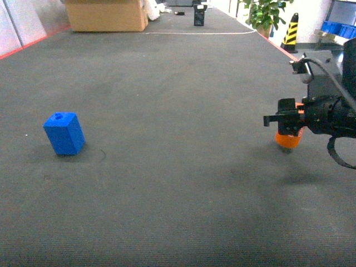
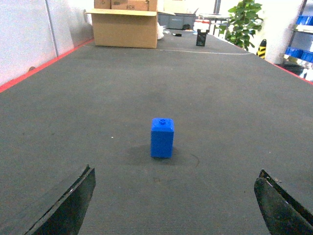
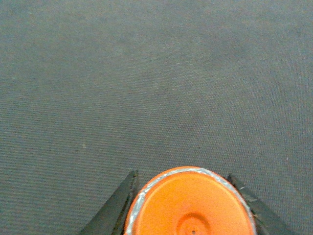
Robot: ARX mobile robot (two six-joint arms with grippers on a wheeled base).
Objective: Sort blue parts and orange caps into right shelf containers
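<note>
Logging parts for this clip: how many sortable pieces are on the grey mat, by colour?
Blue parts: 1, a blue block standing free on the mat.
Orange caps: 1, an orange cap between the right gripper's jaws.
Total: 2

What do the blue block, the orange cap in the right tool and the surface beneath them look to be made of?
Blue block: apparently moulded plastic, uniform bright colour, rounded edges, slight sheen. Orange cap: probably plastic too, smooth and matte, with a pale rim ring; right tool has its fingers on either side of it. Surface: dark grey with a fine ribbed weave, like rubber matting or low carpet; cannot tell which.
</note>
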